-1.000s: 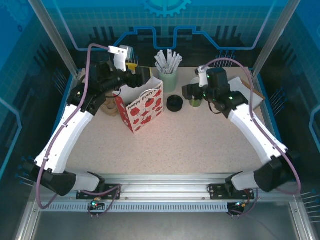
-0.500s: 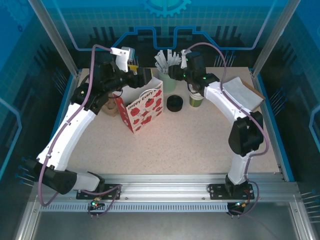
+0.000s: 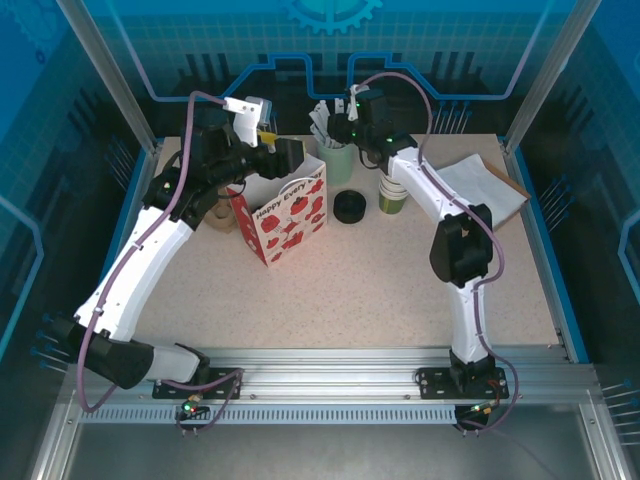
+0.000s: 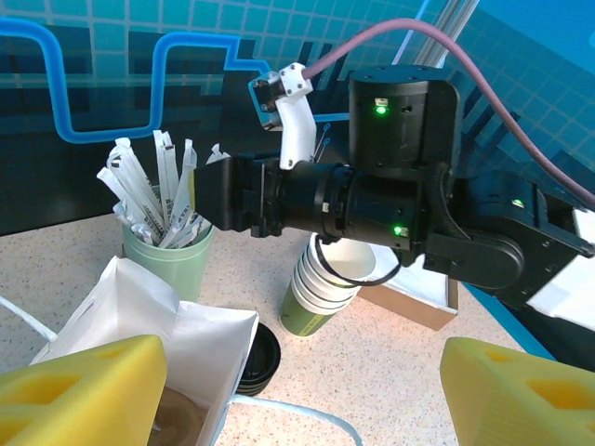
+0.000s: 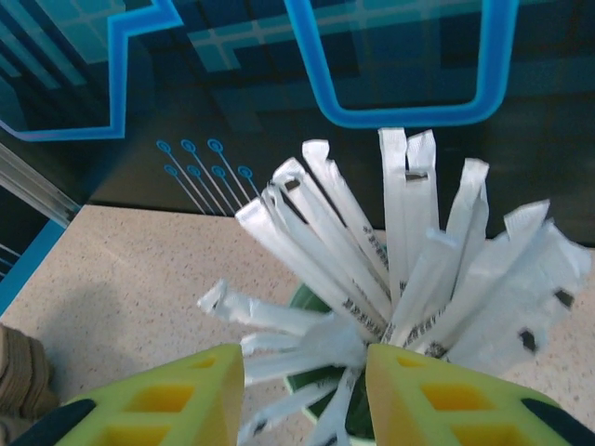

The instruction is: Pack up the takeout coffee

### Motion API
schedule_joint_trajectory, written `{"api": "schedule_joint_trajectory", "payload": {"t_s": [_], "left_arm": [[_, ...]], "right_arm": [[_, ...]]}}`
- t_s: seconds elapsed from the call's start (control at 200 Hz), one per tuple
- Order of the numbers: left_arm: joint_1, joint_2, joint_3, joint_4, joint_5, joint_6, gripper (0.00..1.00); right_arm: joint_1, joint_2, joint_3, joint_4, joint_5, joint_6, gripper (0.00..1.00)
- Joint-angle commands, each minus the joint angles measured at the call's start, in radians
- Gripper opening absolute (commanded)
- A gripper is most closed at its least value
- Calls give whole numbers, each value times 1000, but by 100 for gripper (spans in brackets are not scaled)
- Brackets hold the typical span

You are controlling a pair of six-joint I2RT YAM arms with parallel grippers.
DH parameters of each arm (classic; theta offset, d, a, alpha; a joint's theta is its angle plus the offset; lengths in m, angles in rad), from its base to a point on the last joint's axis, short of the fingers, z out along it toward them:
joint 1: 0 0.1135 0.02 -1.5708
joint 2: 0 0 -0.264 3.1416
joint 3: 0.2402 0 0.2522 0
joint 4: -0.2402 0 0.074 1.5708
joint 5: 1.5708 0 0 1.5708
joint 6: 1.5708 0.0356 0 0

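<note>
Swung in from the right, our right gripper (image 3: 343, 128) hangs over the stirrer cup (image 3: 335, 162). Left wrist: our left gripper (image 4: 302, 400) gapes above the gift bag (image 4: 204, 344); what may be the takeout coffee (image 4: 175, 420) sits dark inside. Right wrist: whether its fingers (image 5: 158, 400) pinch the stirrers (image 5: 409, 242), we cannot tell.

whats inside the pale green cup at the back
White paper-wrapped sticks stand fanned out in the pale green cup, with the right gripper straddling a few of them. Their lower ends and the cup's bottom are hidden by its wall.
</note>
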State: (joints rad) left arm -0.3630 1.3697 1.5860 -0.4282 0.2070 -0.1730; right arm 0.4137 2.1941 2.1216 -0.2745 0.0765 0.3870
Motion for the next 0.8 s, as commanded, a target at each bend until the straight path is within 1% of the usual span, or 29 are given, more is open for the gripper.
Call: {"api": "schedule_joint_trajectory", "payload": {"t_s": [0.0, 0.16, 0.515, 0.675, 0.795], "left_arm": [[2, -28, -14, 26, 16, 39, 79], [2, -26, -17, 29, 20, 44, 79], [3, -29, -23, 25, 22, 55, 79], [2, -32, -26, 25, 22, 58, 79], [3, -32, -26, 27, 26, 59, 79]], "right_arm": [[2, 64, 104, -65, 22, -24, 38], [-3, 117, 180, -95, 19, -32, 34], [-6, 237, 360, -182, 19, -42, 17], [-9, 237, 383, -193, 14, -40, 6], [-13, 209, 390, -195, 16, -46, 2]]}}
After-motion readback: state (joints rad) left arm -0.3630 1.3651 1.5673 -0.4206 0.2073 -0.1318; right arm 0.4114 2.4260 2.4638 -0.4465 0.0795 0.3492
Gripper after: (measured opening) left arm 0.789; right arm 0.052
